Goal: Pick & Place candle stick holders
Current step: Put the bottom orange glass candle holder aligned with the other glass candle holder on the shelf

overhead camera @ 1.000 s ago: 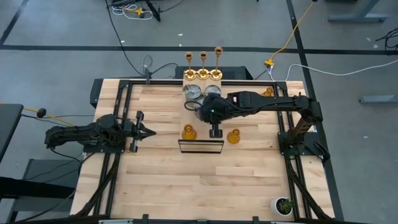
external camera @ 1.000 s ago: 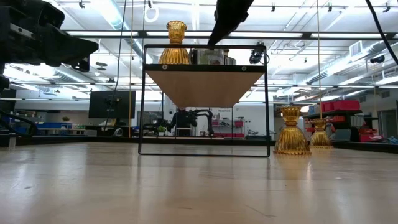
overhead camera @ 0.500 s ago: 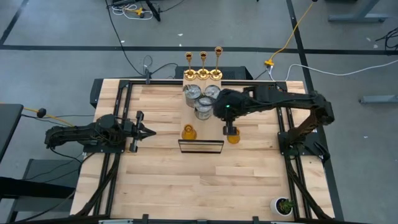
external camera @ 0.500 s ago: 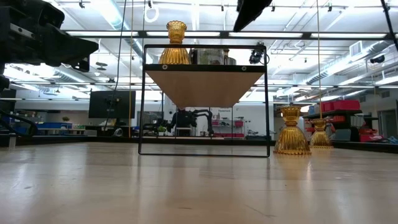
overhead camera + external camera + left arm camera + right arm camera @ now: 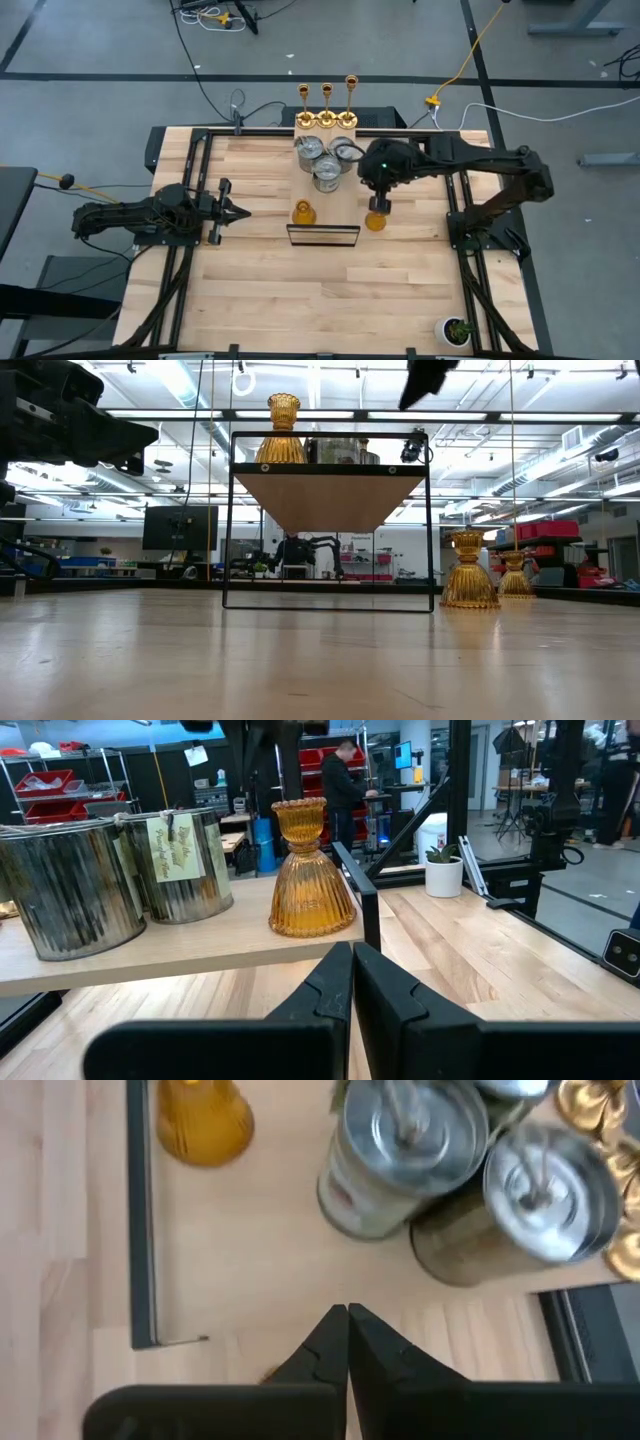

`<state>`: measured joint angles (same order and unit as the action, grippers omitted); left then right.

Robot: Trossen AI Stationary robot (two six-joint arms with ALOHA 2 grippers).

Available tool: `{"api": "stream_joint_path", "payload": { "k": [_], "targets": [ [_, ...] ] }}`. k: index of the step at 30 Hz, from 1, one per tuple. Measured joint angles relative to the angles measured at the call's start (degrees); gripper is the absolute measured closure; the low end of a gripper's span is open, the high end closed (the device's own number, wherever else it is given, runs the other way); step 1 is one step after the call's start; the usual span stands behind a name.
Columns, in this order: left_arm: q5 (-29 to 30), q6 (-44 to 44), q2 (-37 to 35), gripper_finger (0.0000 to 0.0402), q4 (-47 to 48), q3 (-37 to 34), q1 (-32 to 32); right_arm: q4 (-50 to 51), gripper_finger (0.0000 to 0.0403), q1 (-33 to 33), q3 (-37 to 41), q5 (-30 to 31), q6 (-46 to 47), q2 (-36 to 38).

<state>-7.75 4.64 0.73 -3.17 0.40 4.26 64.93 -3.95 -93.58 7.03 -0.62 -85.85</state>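
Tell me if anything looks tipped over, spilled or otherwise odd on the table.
Nothing stands out. The amber holders, silver cans and gold candlesticks all stand upright, with nothing spilled.

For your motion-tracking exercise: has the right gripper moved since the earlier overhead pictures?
Yes. The right gripper has swung rightward, off the shelf, and is now above the amber holder on the table beside it.

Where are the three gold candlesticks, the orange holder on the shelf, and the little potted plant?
gold candlesticks (image 5: 327,105), high view, middle candlestick's stem.
orange holder on the shelf (image 5: 310,872), left wrist view, its ribbed body.
potted plant (image 5: 459,330), high view, its leaves.
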Motion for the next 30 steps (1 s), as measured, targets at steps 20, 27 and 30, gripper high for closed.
{"api": "stream_joint_path", "payload": {
  "k": [20, 27, 30],
  "targets": [
    [0.0, 0.0, 0.0, 0.0383, 0.0, 0.0, 0.0, -5.2, 0.0371, 0.0, 30.7, -0.6, 0.2, 15.3],
    [0.0, 0.0, 0.0, 0.0383, 0.0, 0.0, 0.0, -10.1, 0.0291, 0.0, 36.1, -2.6, 0.1, 16.3],
    [0.0, 0.0, 0.0, 0.0383, 0.0, 0.0, 0.0, -12.5, 0.0246, 0.0, 37.5, -3.3, 0.6, 16.3]
  ]
}}
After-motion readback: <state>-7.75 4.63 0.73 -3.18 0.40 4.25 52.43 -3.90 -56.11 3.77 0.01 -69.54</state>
